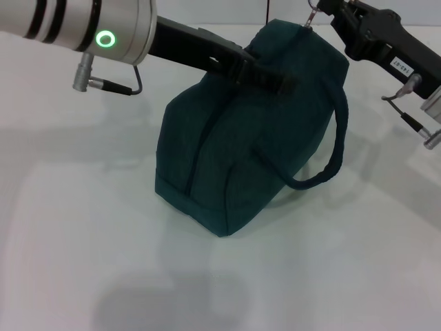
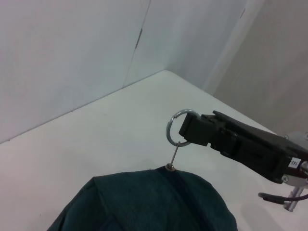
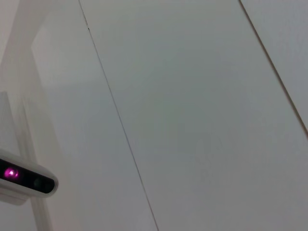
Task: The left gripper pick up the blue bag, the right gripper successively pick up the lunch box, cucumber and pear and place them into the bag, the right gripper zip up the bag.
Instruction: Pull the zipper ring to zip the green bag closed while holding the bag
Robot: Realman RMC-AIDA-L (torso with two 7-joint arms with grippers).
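Teal woven-fabric bag [image 1: 234, 165], soft and boxy, sat mid-counter [image 1: 83, 227], its padded loop handle [image 1: 331, 158] drooping at one side. Right hand [image 2: 188, 132] was clamped on the silver ring zipper pull [image 2: 174, 131]; left hand [image 1: 265, 74] was open over the upper handle.

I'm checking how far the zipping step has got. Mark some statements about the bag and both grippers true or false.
1. The right gripper is shut on the ring zipper pull. True.
2. The blue bag lies wide open, foil lining showing. False: no lining shows; it looks closed.
3. The left gripper is at the bag's top, on a handle. True.
4. The pear sits on the table beside the bag. False: no pear is visible.
5. One handle hangs loose at the bag's side. True.
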